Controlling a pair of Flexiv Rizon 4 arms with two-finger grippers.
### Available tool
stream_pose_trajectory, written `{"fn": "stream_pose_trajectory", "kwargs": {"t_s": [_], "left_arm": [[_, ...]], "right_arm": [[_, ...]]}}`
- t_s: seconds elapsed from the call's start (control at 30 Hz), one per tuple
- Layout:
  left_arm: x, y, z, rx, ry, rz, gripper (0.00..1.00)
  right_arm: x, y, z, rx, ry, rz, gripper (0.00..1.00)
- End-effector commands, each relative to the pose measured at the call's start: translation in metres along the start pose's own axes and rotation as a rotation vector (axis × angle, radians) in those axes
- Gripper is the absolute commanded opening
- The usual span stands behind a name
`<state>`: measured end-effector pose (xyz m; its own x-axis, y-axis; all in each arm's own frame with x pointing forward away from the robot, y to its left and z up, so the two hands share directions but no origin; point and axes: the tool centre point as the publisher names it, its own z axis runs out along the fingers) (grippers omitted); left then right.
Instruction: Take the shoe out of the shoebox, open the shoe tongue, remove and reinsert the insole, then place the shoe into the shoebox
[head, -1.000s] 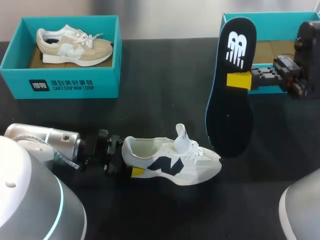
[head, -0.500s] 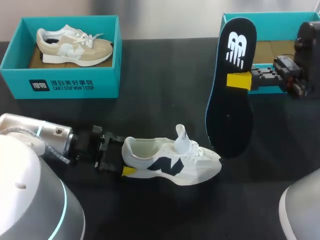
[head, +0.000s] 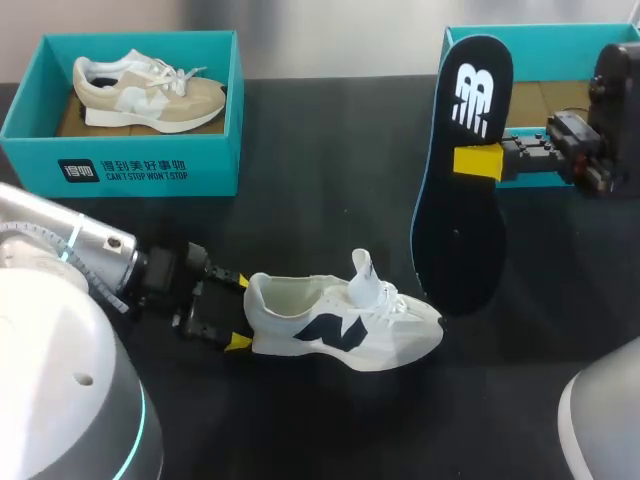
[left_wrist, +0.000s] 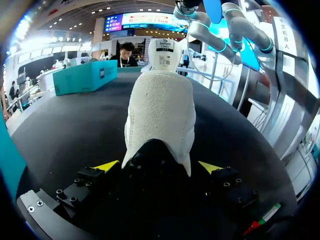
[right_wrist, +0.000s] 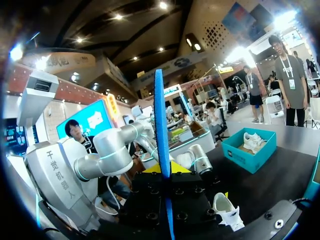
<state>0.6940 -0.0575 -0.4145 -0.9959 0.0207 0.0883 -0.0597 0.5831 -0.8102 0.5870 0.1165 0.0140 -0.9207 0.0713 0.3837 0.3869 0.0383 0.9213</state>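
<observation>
Drawn back leftward off the heel, the left gripper (head: 236, 312) stands released just behind the white shoe (head: 340, 325), which sits near the middle, tongue (head: 362, 275) lifted to clear the opening. At far right, before the shoebox (head: 560, 32), the right gripper (head: 472, 162) clamps the dark insole (head: 455, 230) upright, seemingly ready for reinsertion.

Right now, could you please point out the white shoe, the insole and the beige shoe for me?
white shoe (head: 335, 333), head view, on the navy side mark.
insole (head: 455, 235), head view, on its plain dark lower half.
beige shoe (head: 140, 98), head view, on its white side mark.
</observation>
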Motion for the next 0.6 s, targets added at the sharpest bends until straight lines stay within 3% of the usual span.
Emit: {"fn": "stream_pose_trajectory", "kwargs": {"t_s": [0.03, 0.43, 0.6], "left_arm": [[0.003, -0.003, -0.015, -0.172, 0.000, -0.004, 1.00], [0.007, 0.002, -0.040, -0.470, 0.004, 0.016, 1.00], [0.005, 0.002, -0.040, -0.511, -0.035, 0.053, 1.00]], "right_arm": [[-0.003, 0.002, 0.002, 0.004, 0.003, 0.001, 0.00], [-0.003, 0.002, 0.002, 0.004, 0.003, 0.001, 0.00], [-0.003, 0.002, 0.002, 0.004, 0.003, 0.001, 0.00]]}}
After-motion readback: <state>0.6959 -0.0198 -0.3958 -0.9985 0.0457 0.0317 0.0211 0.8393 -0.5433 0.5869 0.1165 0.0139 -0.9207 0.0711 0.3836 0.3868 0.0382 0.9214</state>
